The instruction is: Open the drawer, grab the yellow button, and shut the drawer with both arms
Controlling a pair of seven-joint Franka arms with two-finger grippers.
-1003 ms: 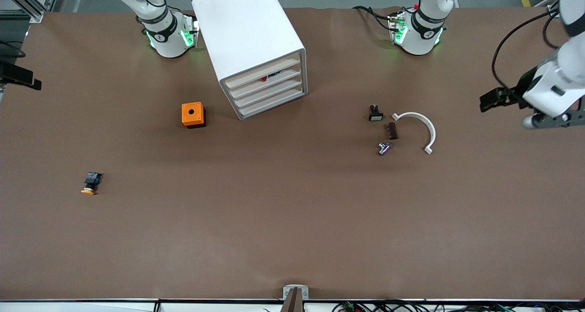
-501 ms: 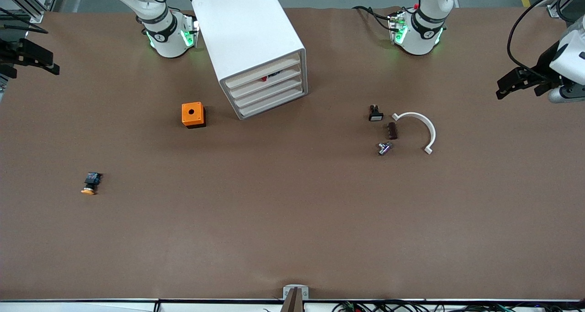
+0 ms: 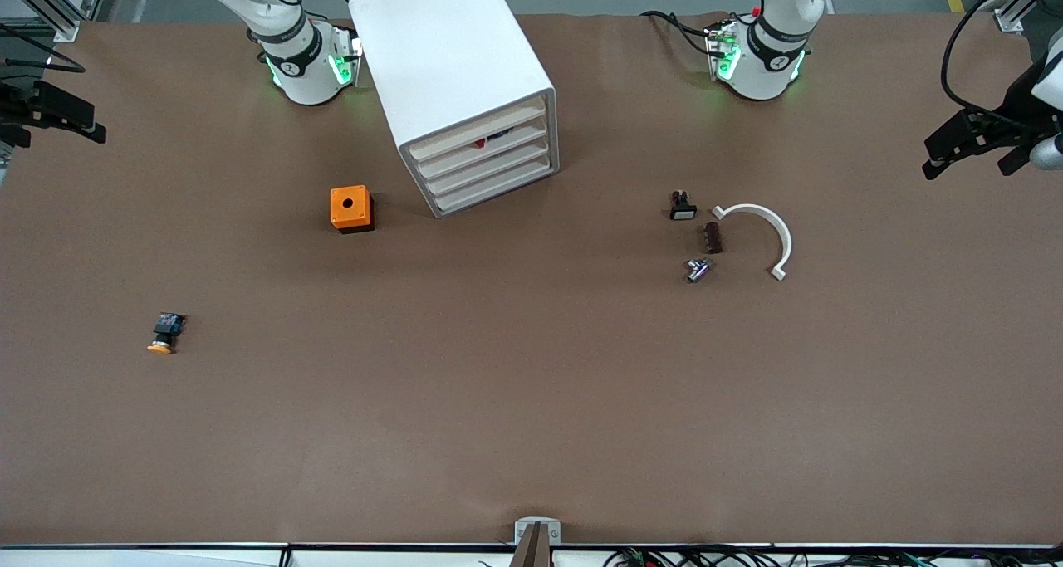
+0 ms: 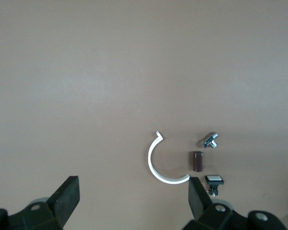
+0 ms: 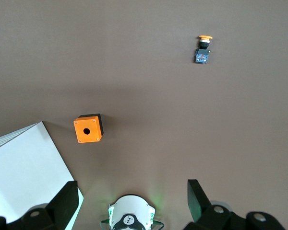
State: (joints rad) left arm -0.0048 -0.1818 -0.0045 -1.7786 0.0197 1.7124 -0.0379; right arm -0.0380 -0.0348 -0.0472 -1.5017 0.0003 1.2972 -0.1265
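Note:
The white cabinet (image 3: 453,61) stands between the arm bases, and its four alike drawers (image 3: 486,162) all look pushed in. I cannot tell which one is the task's drawer. The button (image 3: 164,334), with an orange cap on a black-and-blue body, lies on the table toward the right arm's end, nearer to the front camera than the cabinet. It also shows in the right wrist view as the button (image 5: 203,49). My right gripper (image 3: 58,114) (image 5: 132,201) hangs open and empty high over that end's edge. My left gripper (image 3: 967,148) (image 4: 133,196) hangs open and empty over the left arm's end.
An orange box (image 3: 350,208) with a round hole sits beside the cabinet. Toward the left arm's end lie a white arc (image 3: 764,235), a brown cylinder (image 3: 712,237), a metal fitting (image 3: 698,269) and a black piece with a white face (image 3: 683,207).
The left gripper has drawn back and up toward the left arm's end of the table. The right gripper has shifted slightly at its end. Both stay open; nothing on the table moved.

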